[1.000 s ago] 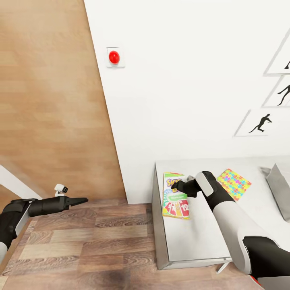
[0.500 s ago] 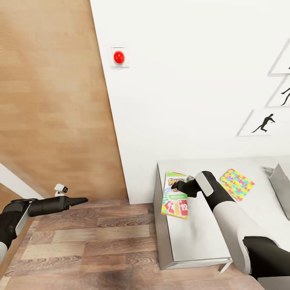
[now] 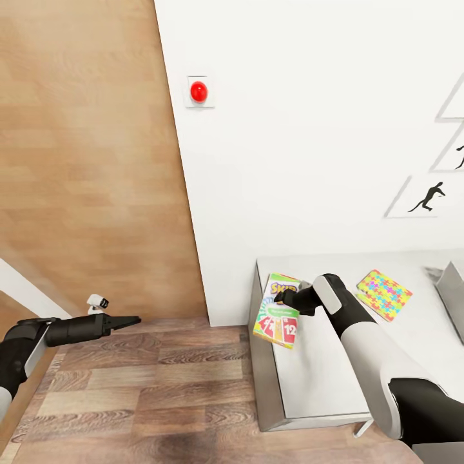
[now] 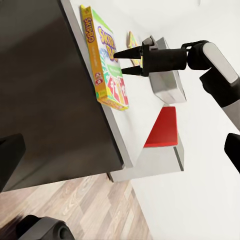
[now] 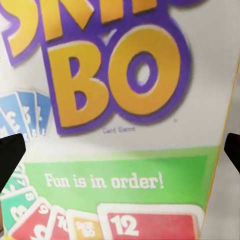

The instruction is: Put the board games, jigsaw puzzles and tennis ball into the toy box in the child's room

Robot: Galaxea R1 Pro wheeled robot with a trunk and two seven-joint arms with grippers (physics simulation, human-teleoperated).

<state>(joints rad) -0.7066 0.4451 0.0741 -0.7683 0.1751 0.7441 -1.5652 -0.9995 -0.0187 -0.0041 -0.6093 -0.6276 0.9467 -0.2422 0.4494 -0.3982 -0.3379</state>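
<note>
The green SKIP BO board game (image 3: 277, 311) lies at the table's (image 3: 309, 380) left end, tilted, one corner out over the edge. My right gripper (image 3: 280, 299) is open, its fingertips (image 4: 118, 52) against the box's printed face (image 5: 125, 100), nothing clamped between them. One jigsaw puzzle (image 3: 384, 294) lies flat further right on the table. A corner of the grey toy box (image 3: 452, 289) shows at the right border, and it stands behind the right gripper (image 4: 121, 62) as the toy box (image 4: 167, 82). My left gripper (image 3: 126, 320) is open, hanging over the floor far left of the table.
A brown wooden door (image 3: 84, 161) fills the left side. A red button (image 3: 198, 91) sits on the white wall, and a black player print (image 3: 425, 196) hangs at the right. Wood-plank floor (image 3: 142, 386) lies between the left arm and the table.
The SKIP BO box has slid to the table's left edge and now overhangs it, turned slightly. The right gripper stayed on it. The camera view shifted a little.
</note>
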